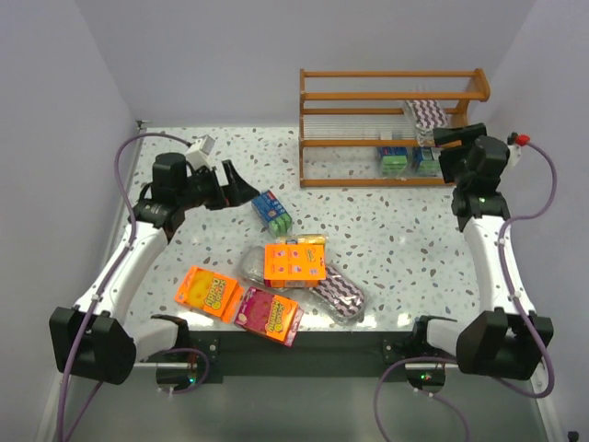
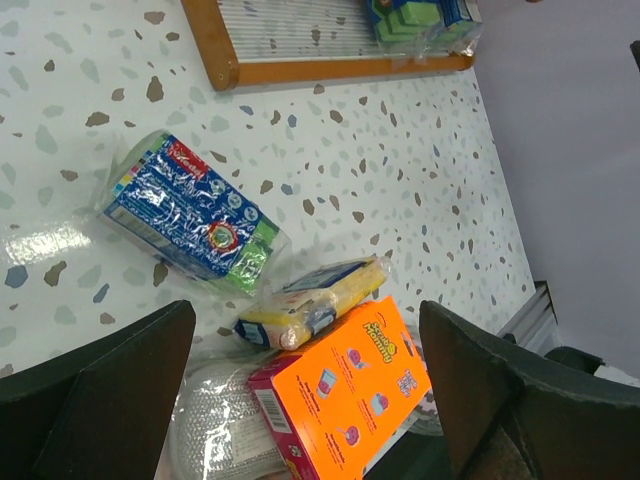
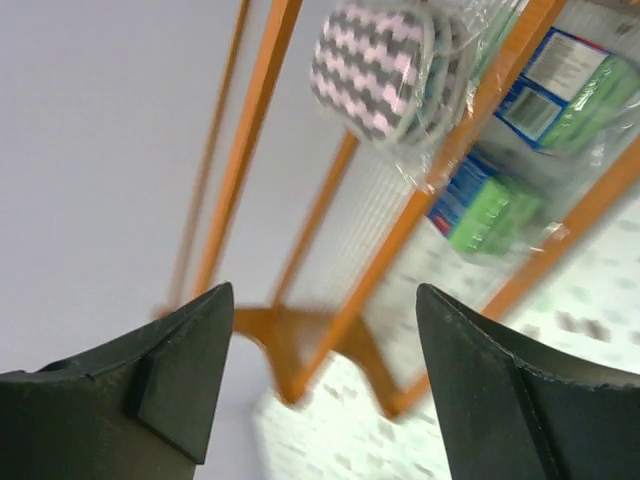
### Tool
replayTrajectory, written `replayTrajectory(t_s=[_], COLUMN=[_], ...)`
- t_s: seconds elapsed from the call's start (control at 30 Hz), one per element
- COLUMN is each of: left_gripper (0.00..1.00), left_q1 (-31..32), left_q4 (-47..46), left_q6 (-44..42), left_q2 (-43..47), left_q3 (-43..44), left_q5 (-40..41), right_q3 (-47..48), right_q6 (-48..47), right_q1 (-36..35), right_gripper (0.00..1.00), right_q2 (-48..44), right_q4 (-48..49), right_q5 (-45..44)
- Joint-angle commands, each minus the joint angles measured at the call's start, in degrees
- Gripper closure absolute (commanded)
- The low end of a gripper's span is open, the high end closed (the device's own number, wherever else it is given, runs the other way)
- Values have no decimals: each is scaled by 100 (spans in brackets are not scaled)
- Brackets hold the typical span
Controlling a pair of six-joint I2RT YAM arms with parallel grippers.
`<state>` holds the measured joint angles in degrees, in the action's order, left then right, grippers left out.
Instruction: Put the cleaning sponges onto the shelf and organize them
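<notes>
The orange-brown shelf (image 1: 391,129) stands at the back right. A zigzag pad (image 1: 426,115) sits on its middle tier and two blue-and-green packs (image 1: 394,161) on the bottom tier. My right gripper (image 1: 451,136) is open and empty just right of the shelf; its view shows the pad (image 3: 375,65) and a pack (image 3: 490,205) ahead of the gripper (image 3: 325,295). My left gripper (image 1: 241,184) is open and empty, above and left of a blue-and-green pack (image 1: 272,211) on the table. Its view (image 2: 305,320) shows that pack (image 2: 190,218) and the yellow block (image 2: 312,303).
An orange box (image 1: 294,263) lies on wrapped zigzag pads (image 1: 336,293) at table centre. An orange pack (image 1: 208,292) and a pink pack (image 1: 269,313) lie near the front edge. Walls close in left, back and right.
</notes>
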<state>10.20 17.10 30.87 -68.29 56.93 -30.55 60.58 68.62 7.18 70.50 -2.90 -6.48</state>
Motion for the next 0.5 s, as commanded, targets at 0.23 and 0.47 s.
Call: replayTrajectory(t_s=[0.23, 0.47], left_gripper=[0, 0], left_q1=[9, 9], left_q4=[-216, -84], left_q6=[-72, -117], left_q2=[492, 659], left_q3=[-410, -559], left_q5=[-224, -268], right_q3=[-1108, -1856], right_q6=[-3565, -3848], right_q1=[-216, -955], right_gripper=[28, 28], right_q2=[-1081, -2434], right_q4=[-4181, -5818], right_q5=[2871, 3100])
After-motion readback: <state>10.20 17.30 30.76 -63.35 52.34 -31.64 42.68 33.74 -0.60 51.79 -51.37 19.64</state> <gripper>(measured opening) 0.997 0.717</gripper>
